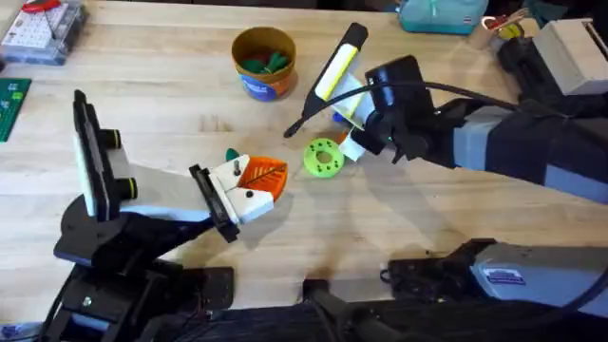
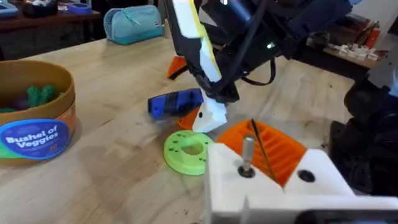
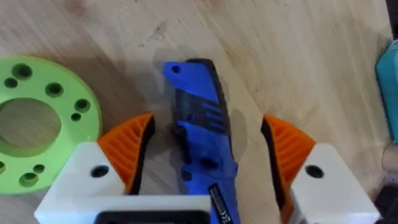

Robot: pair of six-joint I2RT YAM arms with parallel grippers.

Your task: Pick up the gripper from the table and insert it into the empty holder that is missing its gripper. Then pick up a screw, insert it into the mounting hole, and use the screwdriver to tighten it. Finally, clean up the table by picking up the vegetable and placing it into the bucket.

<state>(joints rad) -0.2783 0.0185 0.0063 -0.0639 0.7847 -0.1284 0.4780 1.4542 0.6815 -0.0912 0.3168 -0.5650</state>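
Observation:
My right gripper (image 1: 353, 133) (image 3: 205, 140) is low over the table and open, its white fingers (image 3: 314, 180) with orange pads on either side of the blue screwdriver (image 3: 199, 124) (image 2: 176, 102), which lies flat. At the end of my left arm (image 1: 249, 185) is a white gripper piece (image 2: 280, 180) with an orange ribbed pad. A small silvery screw (image 2: 247, 151) (image 1: 235, 168) stands upright in a hole on its top. The yellow-brown bucket (image 1: 263, 62) (image 2: 37, 115) with a blue label stands at the back and holds green vegetables (image 1: 266, 64).
A flat green disc (image 1: 323, 158) (image 2: 188, 151) (image 3: 37, 121) with holes lies between the two grippers. A black and yellow bar (image 1: 337, 65) slants beside the right arm. A small green bit (image 1: 231, 154) shows behind the left gripper. Boxes and a teal pouch (image 1: 442, 14) line the back edge.

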